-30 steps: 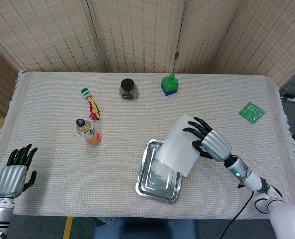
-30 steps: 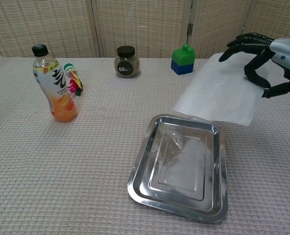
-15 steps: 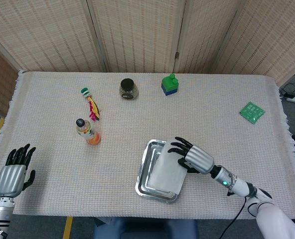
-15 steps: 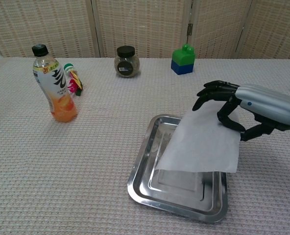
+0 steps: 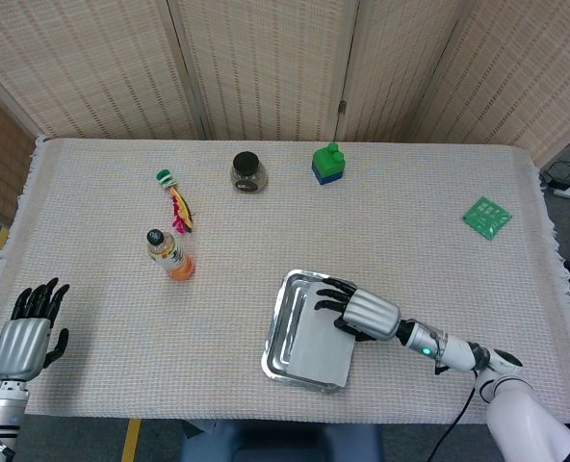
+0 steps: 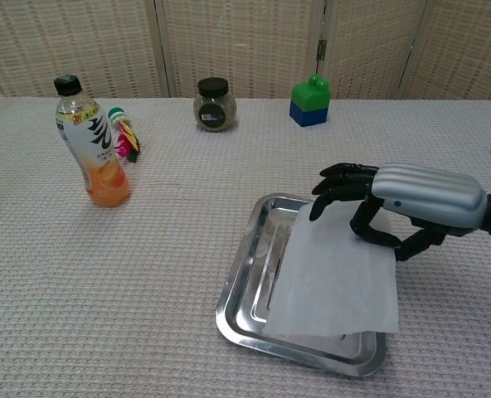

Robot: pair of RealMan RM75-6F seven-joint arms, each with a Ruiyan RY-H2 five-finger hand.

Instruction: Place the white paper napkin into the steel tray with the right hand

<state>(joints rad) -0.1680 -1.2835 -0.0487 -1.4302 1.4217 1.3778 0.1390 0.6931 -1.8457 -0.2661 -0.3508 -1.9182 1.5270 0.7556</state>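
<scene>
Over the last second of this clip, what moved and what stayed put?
The right hand came down and toward the robot, carrying the white paper napkin from above the table beyond the steel tray down into it. The napkin now lies over the tray's right part, with the fingers still pinching its far edge. The left hand, bottle, jar and green block stayed where they were.

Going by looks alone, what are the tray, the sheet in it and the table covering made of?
Steel tray: polished metal, with mirror-like reflections on its rim. White paper napkin: thin matte paper, probably; it lies flat and opaque. Table covering: woven cream cloth, with a waffle texture and a fringed edge in the head view.
</scene>
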